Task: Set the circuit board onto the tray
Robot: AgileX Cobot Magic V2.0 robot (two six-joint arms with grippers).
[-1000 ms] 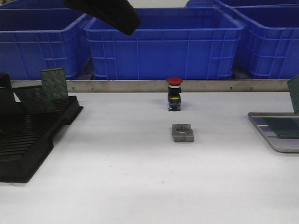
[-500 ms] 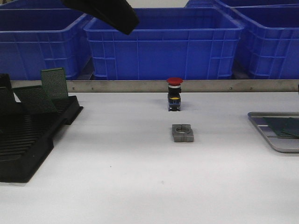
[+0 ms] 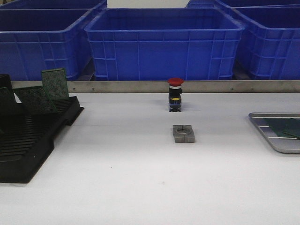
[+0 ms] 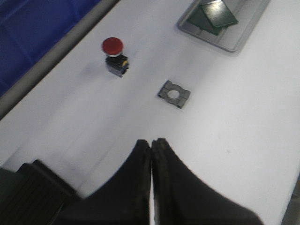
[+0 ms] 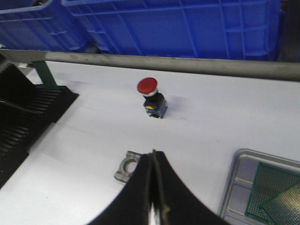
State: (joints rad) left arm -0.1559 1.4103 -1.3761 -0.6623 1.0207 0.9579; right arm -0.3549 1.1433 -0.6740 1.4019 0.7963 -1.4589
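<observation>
The silver-grey tray (image 3: 274, 143) lies at the table's right edge. Two green circuit boards (image 3: 287, 127) lie flat in it, overlapping. They also show in the right wrist view (image 5: 273, 185) on the tray (image 5: 240, 186), and in the left wrist view (image 4: 219, 12) on the tray (image 4: 221, 43). My left gripper (image 4: 152, 141) is shut and empty, high above the table's left part. My right gripper (image 5: 153, 153) is shut and empty, above the table left of the tray. Neither gripper shows in the front view.
A black slotted rack (image 3: 28, 140) at the left holds upright green boards (image 3: 55, 84). A red-capped push button (image 3: 175, 95) and a grey metal bracket (image 3: 183, 133) stand mid-table. Blue crates (image 3: 164, 42) line the back behind a metal rail.
The upright board at the front view's right edge has gone; a second board now lies in the tray. The dark left arm at the top left has left the front view.
</observation>
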